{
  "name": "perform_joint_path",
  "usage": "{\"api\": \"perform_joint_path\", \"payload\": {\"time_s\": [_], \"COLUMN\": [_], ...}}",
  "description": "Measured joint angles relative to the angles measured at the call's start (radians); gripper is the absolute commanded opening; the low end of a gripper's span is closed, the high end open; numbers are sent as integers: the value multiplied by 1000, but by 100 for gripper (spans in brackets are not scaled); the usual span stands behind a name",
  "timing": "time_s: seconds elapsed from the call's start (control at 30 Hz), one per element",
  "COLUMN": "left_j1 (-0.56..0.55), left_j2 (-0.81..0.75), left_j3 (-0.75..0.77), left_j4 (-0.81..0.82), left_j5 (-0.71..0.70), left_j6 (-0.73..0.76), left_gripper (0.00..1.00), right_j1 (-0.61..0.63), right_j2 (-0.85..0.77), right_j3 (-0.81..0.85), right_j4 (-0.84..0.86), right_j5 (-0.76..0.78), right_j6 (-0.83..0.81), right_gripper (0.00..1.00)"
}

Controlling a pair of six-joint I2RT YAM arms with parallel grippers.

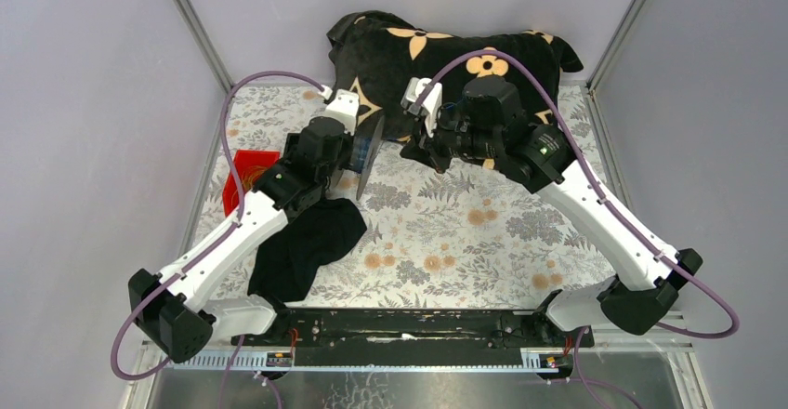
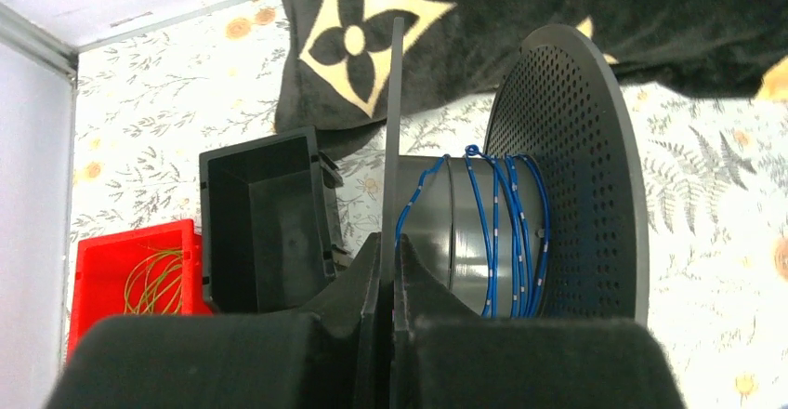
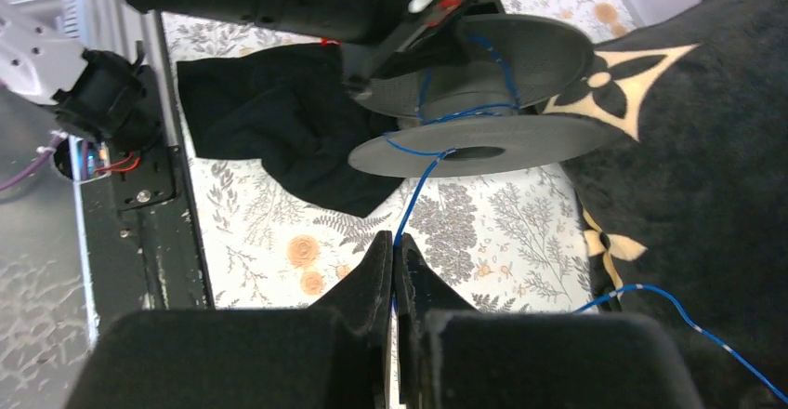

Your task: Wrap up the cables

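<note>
Left wrist view: left hand (image 2: 390, 256) clamps the flange of the spool (image 2: 576, 149); blue cables (image 2: 509, 232) coil round its hub, at 3 o'clock from that flange; right wrist view: right hand (image 3: 392, 251) closes on one strand leading to the spool at 12 o'clock

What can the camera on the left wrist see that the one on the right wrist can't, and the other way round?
Only the left wrist view shows a red bin holding yellowish wire loops and an empty black box. Only the right wrist view shows a black cloth and the blue cable running from the spool down into the shut right jaws. Both show the spool, blue cable, floral table cover and black flowered cushion.
</note>
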Motion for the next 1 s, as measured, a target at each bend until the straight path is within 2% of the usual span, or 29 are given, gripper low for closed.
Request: {"api": "perform_joint_path", "payload": {"time_s": [0.37,1.0], "left_j1": [-50,-66], "left_j2": [-63,-156], "left_j3": [-59,-97], "left_j4": [0,-14], "left_j5": [143,401], "left_j6": [76,110], "left_gripper": [0,0], "right_j1": [-44,-264], "right_j2": [51,122], "right_j3": [29,16], "right_j4": [0,47], "right_j5": [105,50], "right_j6": [10,34], "right_gripper": [0,0]}}
